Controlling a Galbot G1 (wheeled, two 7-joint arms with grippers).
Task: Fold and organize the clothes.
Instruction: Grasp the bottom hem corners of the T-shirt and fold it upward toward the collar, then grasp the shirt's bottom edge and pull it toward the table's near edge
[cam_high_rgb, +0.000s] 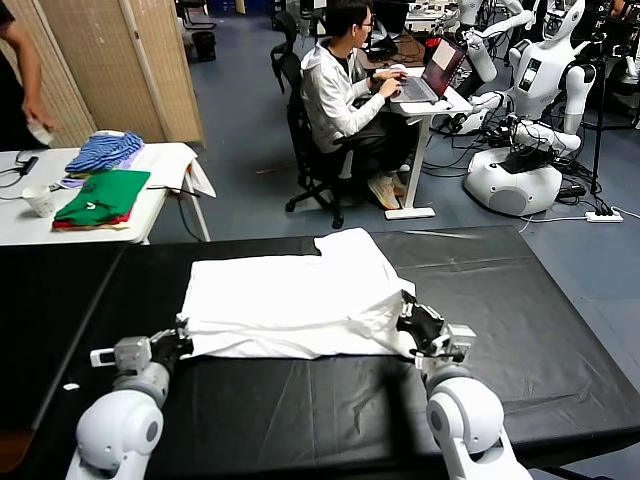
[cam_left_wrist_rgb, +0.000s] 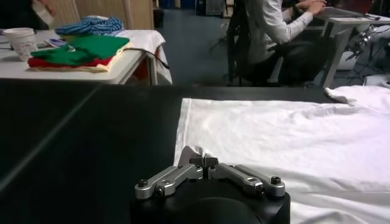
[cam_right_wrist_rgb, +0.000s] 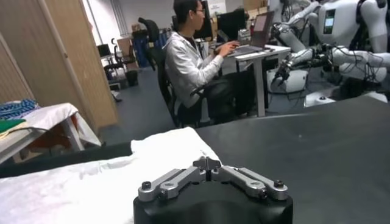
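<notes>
The white T-shirt (cam_high_rgb: 300, 300) lies plain side up and folded over on the black table (cam_high_rgb: 330, 410), its near edge facing me. My left gripper (cam_high_rgb: 183, 338) is at the shirt's near left corner. In the left wrist view its fingertips (cam_left_wrist_rgb: 204, 162) are apart, with a small peak of white cloth (cam_left_wrist_rgb: 189, 155) standing up right at them. My right gripper (cam_high_rgb: 412, 322) is at the near right corner, where the cloth bunches. In the right wrist view its tips (cam_right_wrist_rgb: 207, 163) are apart at the edge of the T-shirt (cam_right_wrist_rgb: 91, 182).
A white side table (cam_high_rgb: 160, 160) at the back left carries folded green and red garments (cam_high_rgb: 100, 197), a blue-striped garment (cam_high_rgb: 105, 150) and a paper cup (cam_high_rgb: 38, 200). Beyond the black table, a person (cam_high_rgb: 345, 90) sits at a laptop desk, with white robots (cam_high_rgb: 530, 120) to the right.
</notes>
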